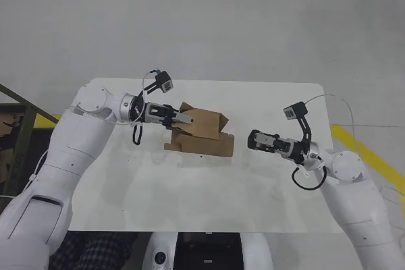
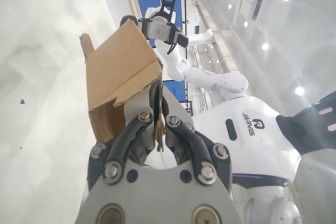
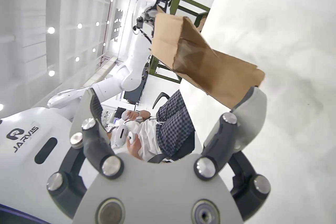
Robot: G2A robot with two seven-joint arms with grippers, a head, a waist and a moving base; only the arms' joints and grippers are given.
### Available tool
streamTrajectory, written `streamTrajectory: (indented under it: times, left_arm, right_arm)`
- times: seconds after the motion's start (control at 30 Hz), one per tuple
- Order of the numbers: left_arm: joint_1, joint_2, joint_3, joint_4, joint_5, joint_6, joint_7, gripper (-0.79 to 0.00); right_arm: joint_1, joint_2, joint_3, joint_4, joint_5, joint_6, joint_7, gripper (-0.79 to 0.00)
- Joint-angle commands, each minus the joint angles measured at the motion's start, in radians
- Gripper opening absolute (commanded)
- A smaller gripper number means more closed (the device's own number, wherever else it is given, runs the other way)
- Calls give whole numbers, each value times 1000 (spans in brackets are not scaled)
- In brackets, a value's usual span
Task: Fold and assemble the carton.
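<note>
the carton [image 1: 201,131] is plain brown corrugated board, only half formed. a flat layer hangs well above the table [image 1: 189,196] and a panel rises off it at a slant, with loose flaps sticking out at both ends. it hangs over mid-table, toward the far edge.

my left gripper [image 1: 187,118] is at its left end, clamped tight on a flap [image 2: 159,125] whose ragged edge pokes out between the fingers [image 2: 174,107]. from that wrist the carton [image 2: 118,70] climbs away from me as a creased, folded wall with a rough cut at the fold.

my right gripper [image 1: 251,140] hangs just off the other end, jaws part open and holding nothing, with a small strip of bare table between it and the board. from my right wrist the carton [image 3: 204,64] shows its open mouth, dim inside, and one lower corner sits close by a finger [image 3: 252,104]. in that view the carton stands in front of my left arm.

beside the table on my left is a green frame [image 1: 17,96]. a yellow line [image 1: 354,142] runs on the floor at my right.
</note>
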Motion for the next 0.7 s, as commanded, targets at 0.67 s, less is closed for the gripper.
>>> streamTrajectory:
  times: [0.67]
  left_arm:
    - [11, -11, 11, -20, -10, -16, -32, -785]
  right_arm:
    - [102, -38, -154, 48, 41, 4, -22, -403]
